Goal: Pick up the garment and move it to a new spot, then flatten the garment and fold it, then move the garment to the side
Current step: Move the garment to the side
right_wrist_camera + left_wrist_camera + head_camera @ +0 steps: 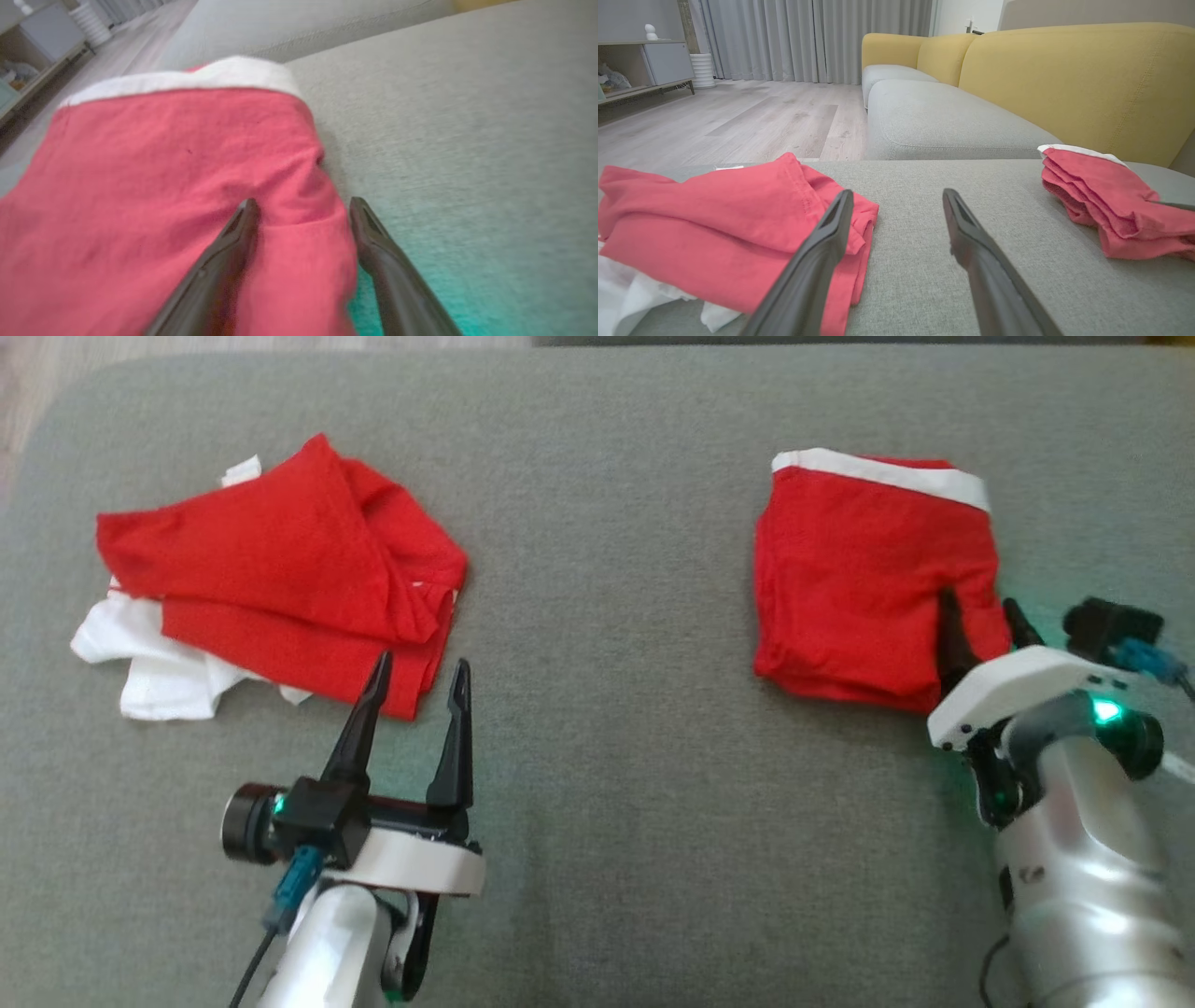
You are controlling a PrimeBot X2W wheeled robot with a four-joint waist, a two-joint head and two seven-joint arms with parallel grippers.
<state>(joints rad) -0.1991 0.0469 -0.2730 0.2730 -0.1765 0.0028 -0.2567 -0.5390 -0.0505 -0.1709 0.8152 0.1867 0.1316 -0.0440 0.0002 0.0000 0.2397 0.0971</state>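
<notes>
Although the right pincer (977, 600) stood with its jaws apart and clamped on nothing, it straddled the lower right corner of the folded red garment (864, 579). One finger lay over the cloth and the other just off its edge, above the grey sofa cushion (607, 616). That garment sat at the right of the frame as a compact, nearly square stack of several layers, with a white band (878, 469) along its far edge and only soft creases on top. Folding therefore looked done, and the step in hand seemed to be the last one, shifting it to the side. That would call for closing on the corner through all the layers, so the stack travels whole rather than peeling open. At the left of the frame, well apart, a crumpled red garment (280, 569) lay heaped over some white cloth (159, 681). The left pincer (422, 663), also spread wide and empty, hovered just beside its near edge, well placed for a pick-up.
</notes>
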